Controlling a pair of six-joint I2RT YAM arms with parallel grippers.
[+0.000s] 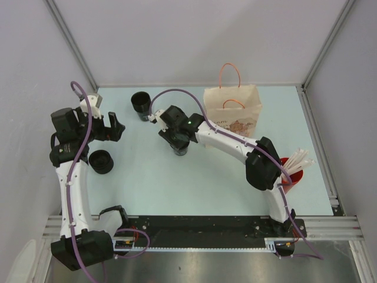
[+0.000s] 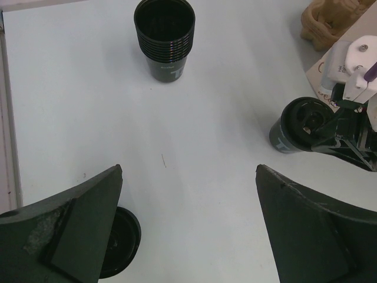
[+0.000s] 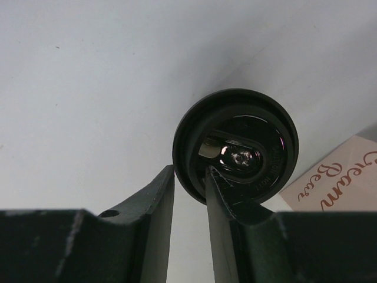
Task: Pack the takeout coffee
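Right end effector [image 3: 189,174] nearly closed, its narrow gap over the rim of the lidded cup [image 3: 247,118]; a grip cannot be told. The cup stands on the worktop [image 1: 177,183] just left of the paper bag [image 1: 232,112]. Left end effector [image 2: 188,170], farther left, gapes wide and empty

The lidded coffee cup [image 1: 181,151] is largely covered from above by the right gripper [image 1: 178,143]. At the right wrist its wall is hidden beneath its lid [image 3: 235,147], and whether the rim is pressed by the fingers [image 3: 156,206] cannot be told. The paper bag [image 3: 336,183], right of those fingers, is cut by the edge. A lid stack [image 2: 122,239] is half hidden behind a finger [image 2: 76,218] of the left gripper [image 2: 188,168].
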